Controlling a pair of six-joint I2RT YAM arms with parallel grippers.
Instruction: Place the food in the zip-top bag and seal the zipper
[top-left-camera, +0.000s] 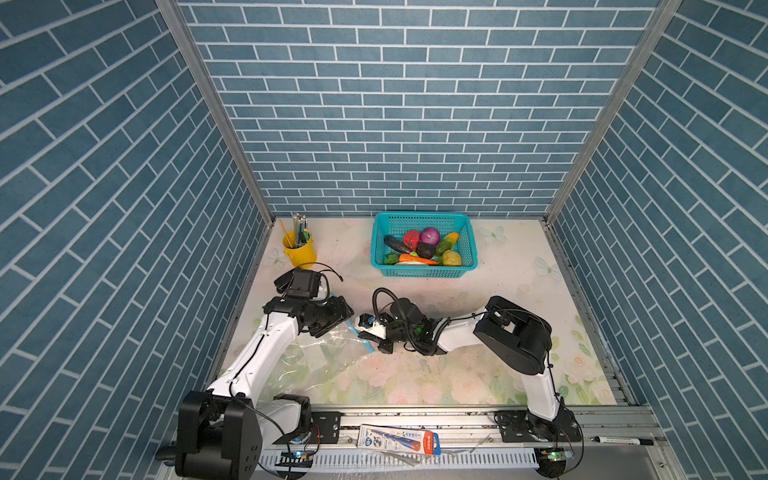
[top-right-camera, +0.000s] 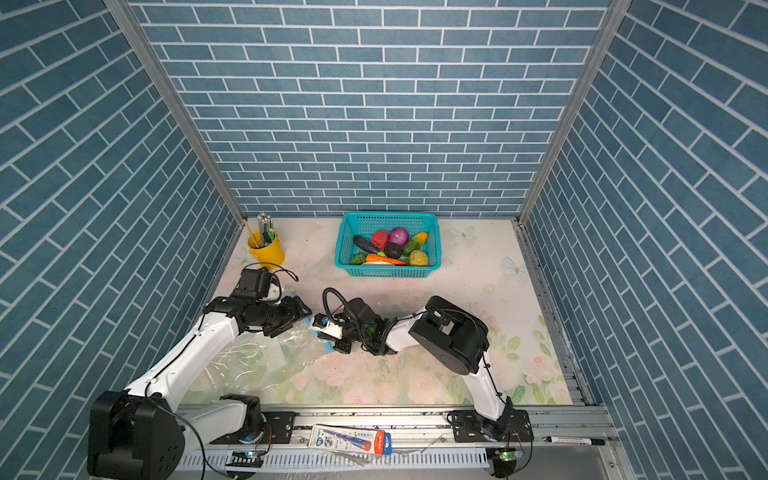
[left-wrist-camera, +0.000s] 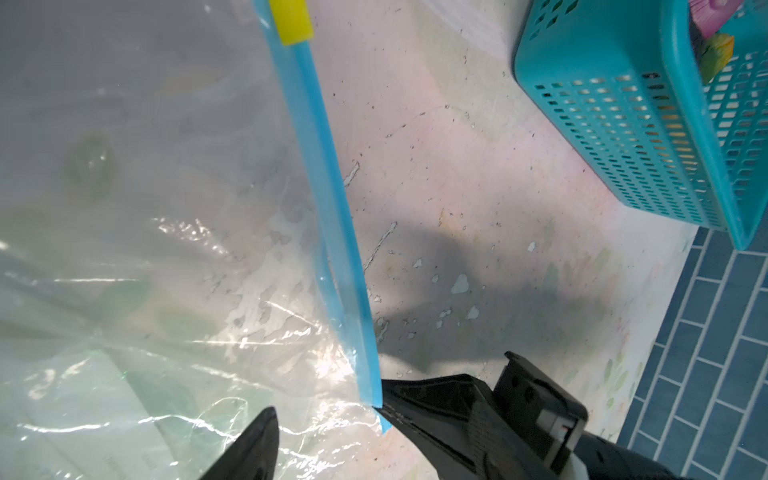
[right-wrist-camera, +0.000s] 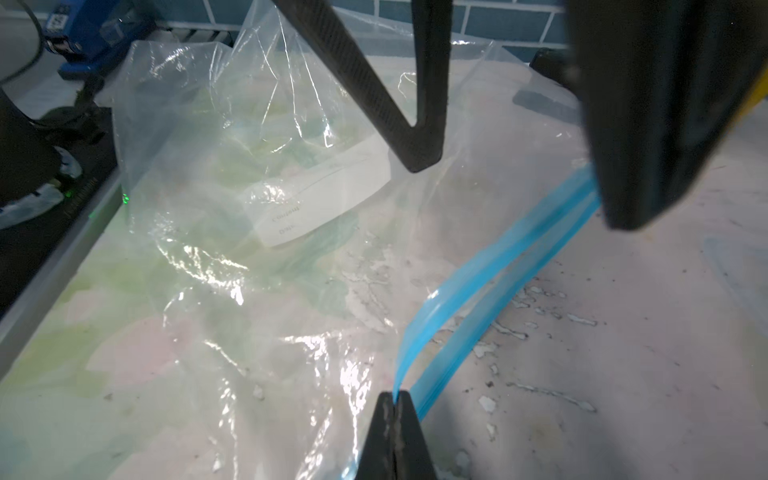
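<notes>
Pinching the upper lip of the zipper in my fully closed right gripper; its long axis runs ahead of those jaws toward my left gripper, part-open and empty above the strip.

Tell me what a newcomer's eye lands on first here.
The teal basket heaped with bright toy vegetables at the back of the table draws the eye first. Nearer the front lies the clear zip-top bag: the right gripper pinches its blue zipper, and the left gripper stands open astride the strip's end.
</notes>
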